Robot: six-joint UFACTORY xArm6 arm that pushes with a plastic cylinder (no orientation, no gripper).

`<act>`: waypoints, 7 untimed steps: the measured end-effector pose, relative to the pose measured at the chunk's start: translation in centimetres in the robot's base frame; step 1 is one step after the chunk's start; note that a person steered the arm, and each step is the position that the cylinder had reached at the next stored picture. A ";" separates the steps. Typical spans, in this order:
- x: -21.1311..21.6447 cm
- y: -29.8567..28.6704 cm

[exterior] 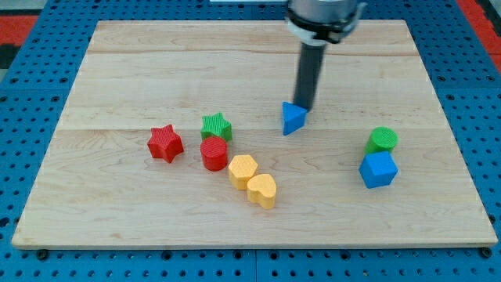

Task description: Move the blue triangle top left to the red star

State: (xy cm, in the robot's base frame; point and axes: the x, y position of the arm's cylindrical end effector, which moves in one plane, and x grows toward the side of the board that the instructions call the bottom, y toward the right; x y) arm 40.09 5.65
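The blue triangle (293,117) lies near the middle of the wooden board (250,70). My tip (303,107) stands at the triangle's upper right edge, touching or nearly touching it. The red star (165,142) lies well to the view's left of the triangle, a little lower.
A green star (216,125) and a red cylinder (214,153) lie between the triangle and the red star. A yellow hexagon (243,170) and a yellow heart (262,189) lie below them. A green cylinder (382,139) and a blue cube (378,169) stand at the right.
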 end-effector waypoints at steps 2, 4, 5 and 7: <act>3.4 5.9; 5.6 1.1; 2.9 0.5; 1.7 2.8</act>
State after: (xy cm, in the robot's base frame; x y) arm 41.82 8.45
